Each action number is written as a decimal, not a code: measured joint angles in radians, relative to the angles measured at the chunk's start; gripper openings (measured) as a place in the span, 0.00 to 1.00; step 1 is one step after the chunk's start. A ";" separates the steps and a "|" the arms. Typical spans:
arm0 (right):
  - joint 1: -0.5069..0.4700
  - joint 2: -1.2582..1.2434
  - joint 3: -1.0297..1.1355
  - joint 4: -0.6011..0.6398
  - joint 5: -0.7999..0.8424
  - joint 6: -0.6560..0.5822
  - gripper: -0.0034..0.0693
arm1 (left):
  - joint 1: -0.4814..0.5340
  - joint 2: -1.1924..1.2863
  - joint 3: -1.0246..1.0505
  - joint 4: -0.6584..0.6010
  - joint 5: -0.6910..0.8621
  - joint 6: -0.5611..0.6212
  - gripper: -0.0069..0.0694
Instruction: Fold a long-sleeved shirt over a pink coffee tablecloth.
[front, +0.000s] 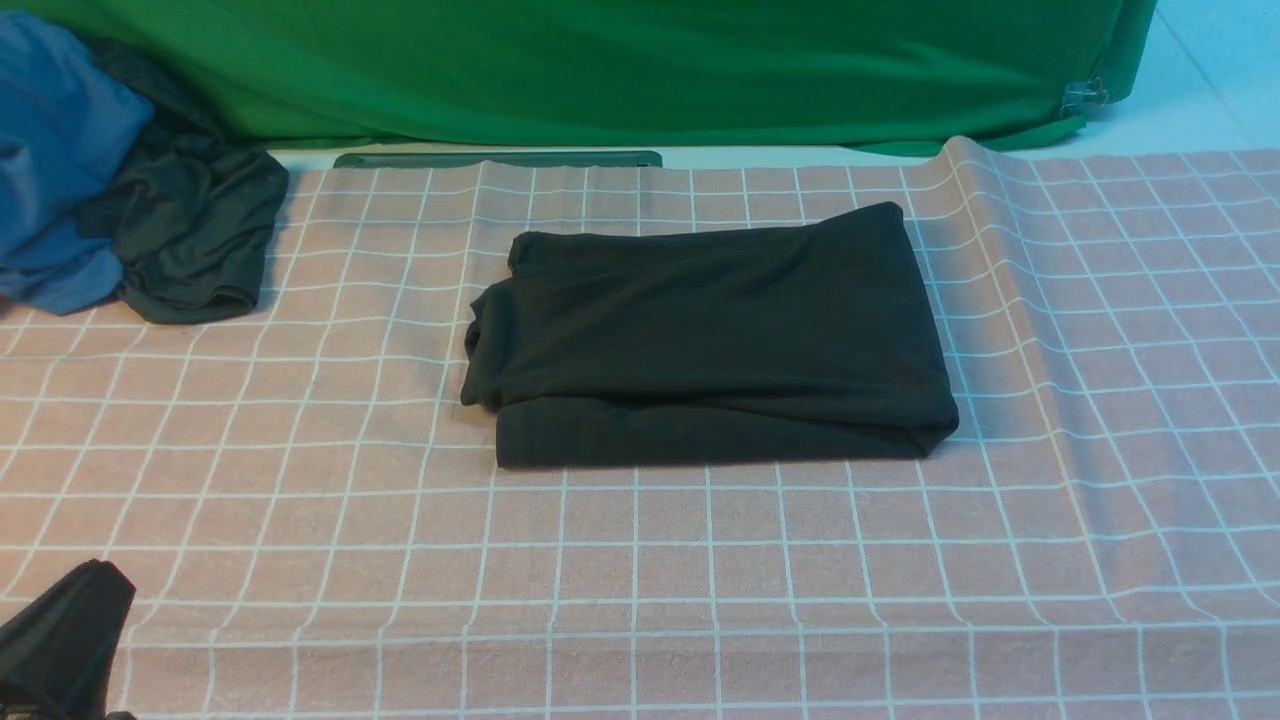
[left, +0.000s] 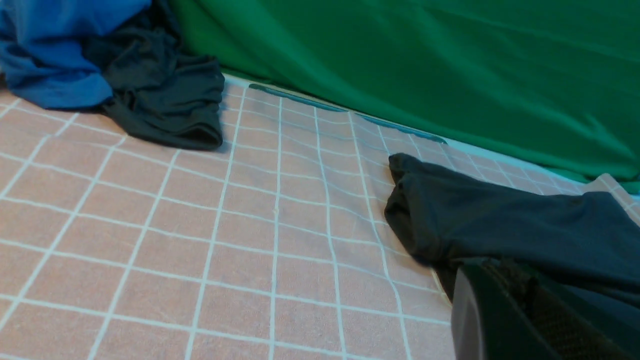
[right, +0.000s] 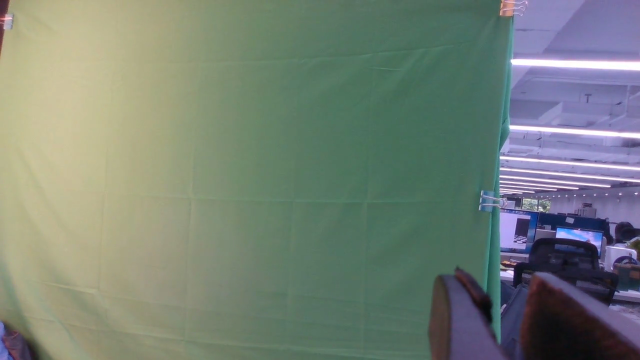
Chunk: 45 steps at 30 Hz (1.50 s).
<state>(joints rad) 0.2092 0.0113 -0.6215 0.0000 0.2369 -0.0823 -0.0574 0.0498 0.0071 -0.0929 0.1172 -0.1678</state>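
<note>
The long-sleeved shirt (front: 710, 340) lies folded into a compact black rectangle in the middle of the pink coffee tablecloth (front: 300, 500); its print is hidden. My left gripper (front: 60, 630) sits low at the near left corner, shut and empty, well apart from the shirt. In the left wrist view its dark fingers (left: 520, 310) stand in front of the shirt's (left: 525, 225) left edge on the tablecloth (left: 200, 225). The right gripper (right: 500, 300) is outside the front view. It faces the green backdrop, with a gap between its fingers and nothing in it.
A blue garment (front: 50, 170) and a smaller dark grey-green garment (front: 195, 240) are heaped at the far left. A bright green cloth (front: 600, 70) hangs along the back, with a dark strip (front: 497, 159) at the table's far edge. A ridge wrinkles the tablecloth right of the shirt.
</note>
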 joint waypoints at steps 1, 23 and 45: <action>0.000 0.000 0.000 0.000 0.000 0.000 0.37 | 0.002 -0.018 0.000 0.000 0.010 0.004 0.11; 0.000 0.000 0.000 0.000 0.000 0.000 0.37 | 0.040 -0.051 0.000 0.019 0.122 0.039 0.11; -0.002 0.000 0.017 0.000 0.003 -0.062 0.37 | 0.040 -0.051 0.000 0.026 0.122 0.042 0.11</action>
<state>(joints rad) 0.2067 0.0113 -0.6045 0.0000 0.2398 -0.1443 -0.0173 -0.0012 0.0071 -0.0668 0.2387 -0.1254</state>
